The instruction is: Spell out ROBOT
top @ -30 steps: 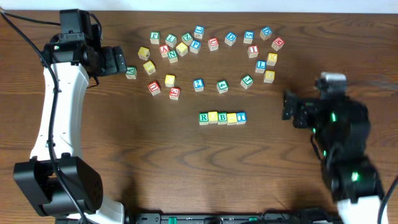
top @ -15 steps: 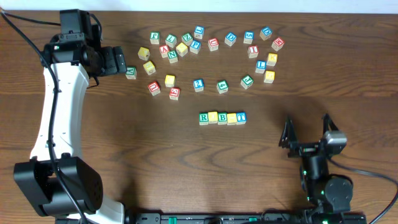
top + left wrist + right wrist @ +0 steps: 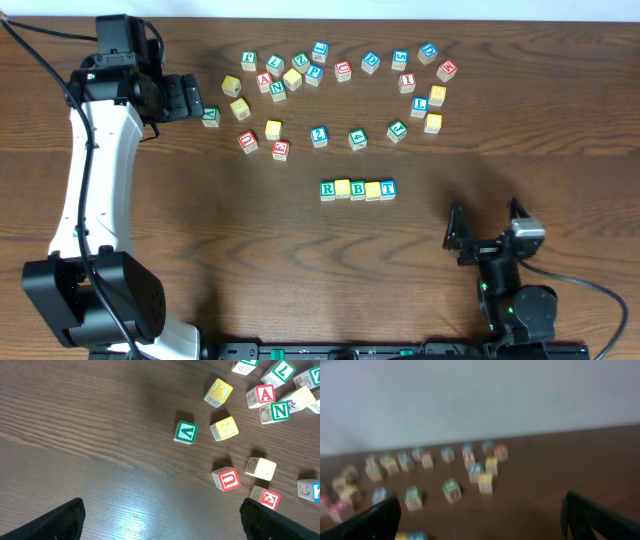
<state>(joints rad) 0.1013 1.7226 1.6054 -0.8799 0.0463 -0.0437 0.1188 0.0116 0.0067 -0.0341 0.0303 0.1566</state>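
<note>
Left gripper (image 3: 200, 103), mine: jaws spread fully, holding nothing, over the far left part of the table (image 3: 220, 250), just beside a green V cube (image 3: 210, 117). Right gripper (image 3: 487, 215), mine: equally wide, empty, by the near edge toward the right corner.

ROBOT row (image 3: 358, 189): green R (image 3: 327, 189), first yellow cube (image 3: 342, 188), green B (image 3: 358, 189), second yellow cube (image 3: 373, 190), blue T (image 3: 388, 188). They sit side by side, touching, in the middle of the table and well apart from both my grippers. The row is seen whole from overhead only.

Left wrist view gives readable letters near my left gripper: the V, yellow K (image 3: 218, 392), yellow S (image 3: 224, 428), red U (image 3: 226, 479), red A (image 3: 265, 395), green N (image 3: 277, 411).

Right wrist view is blurred. It shows loose cubes (image 3: 451, 490) toward the far edge, letters unreadable.
</note>
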